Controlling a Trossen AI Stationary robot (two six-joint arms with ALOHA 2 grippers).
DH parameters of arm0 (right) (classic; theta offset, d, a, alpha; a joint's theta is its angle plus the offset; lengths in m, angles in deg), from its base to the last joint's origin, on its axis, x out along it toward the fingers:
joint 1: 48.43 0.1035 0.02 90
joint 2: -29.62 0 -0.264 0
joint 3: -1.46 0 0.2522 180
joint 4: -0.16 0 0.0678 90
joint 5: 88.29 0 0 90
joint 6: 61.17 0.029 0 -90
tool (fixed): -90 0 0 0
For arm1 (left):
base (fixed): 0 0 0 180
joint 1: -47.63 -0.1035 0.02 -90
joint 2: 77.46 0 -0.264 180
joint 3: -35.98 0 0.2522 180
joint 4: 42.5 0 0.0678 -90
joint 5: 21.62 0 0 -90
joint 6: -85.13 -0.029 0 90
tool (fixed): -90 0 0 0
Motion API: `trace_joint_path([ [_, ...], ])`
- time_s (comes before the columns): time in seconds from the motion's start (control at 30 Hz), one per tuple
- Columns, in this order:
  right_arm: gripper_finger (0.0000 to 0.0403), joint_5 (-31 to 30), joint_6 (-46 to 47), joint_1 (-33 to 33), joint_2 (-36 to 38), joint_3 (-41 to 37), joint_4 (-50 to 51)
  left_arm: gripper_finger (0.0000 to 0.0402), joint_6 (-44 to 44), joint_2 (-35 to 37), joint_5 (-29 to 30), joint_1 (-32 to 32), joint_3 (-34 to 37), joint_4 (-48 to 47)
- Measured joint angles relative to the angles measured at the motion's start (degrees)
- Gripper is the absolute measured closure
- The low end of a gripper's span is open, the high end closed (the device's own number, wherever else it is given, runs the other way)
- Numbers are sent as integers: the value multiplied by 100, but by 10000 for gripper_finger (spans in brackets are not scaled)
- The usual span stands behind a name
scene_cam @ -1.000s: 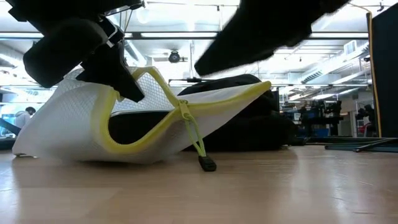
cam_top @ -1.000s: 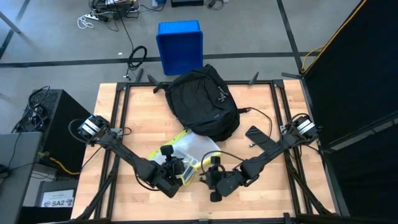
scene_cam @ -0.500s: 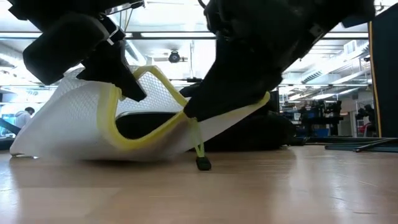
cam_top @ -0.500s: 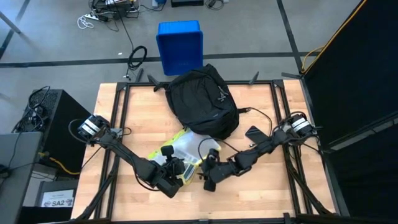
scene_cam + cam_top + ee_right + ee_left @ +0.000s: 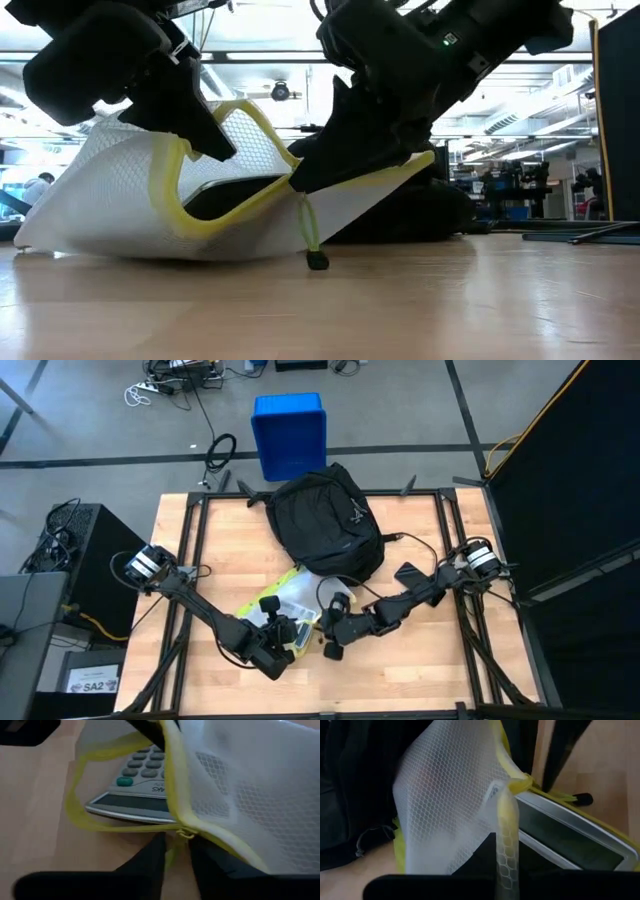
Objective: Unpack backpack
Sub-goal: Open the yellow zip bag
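The black backpack lies at the table's far middle. Just in front of it, a white mesh pouch with a yellow rim rests its underside on the table. The pouch's mouth gapes open, with a grey calculator inside. My left gripper is shut on the upper rim. My right gripper is closing on the rim's zipper end. A yellow zipper pull hangs down to the table. My left gripper pinches the pouch's upper yellow rim and the mesh beside it between its two fingers. It comes slanting down from the table's near left. It holds that rim lifted, so the mouth stays open while the pouch's underside lies on the table. My right gripper has the yellow rim at the zipper end between its two fingers. It comes slanting down from the table's right. That corner is held a little off the table, with the pull hanging below it.
A blue plastic bin stands on the floor beyond the table's far edge. A flat black object lies right of the backpack, under my right arm. Bare wood shows at the near edge and far left.
My right gripper has come down and toward the table's left, from clear of the pouch onto the zipper end of its rim. The hanging zipper pull has shifted a little toward the left. My left gripper has kept the upper rim lifted.
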Motion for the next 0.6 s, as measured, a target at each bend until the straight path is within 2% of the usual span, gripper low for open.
trace_joint_path([
  [0.1,395,0,-47,-15,0,0,102,402,0,0,-4,24,0,2],
  [0.27,402,-46,-5,-3,0,2,403,402,3,0,-128,82,0,-20],
  [0.43,403,-718,341,129,0,4,1294,402,35,0,-243,289,0,-64],
  [0.6,403,-753,800,230,0,2,1736,402,127,0,-248,494,0,-74],
])
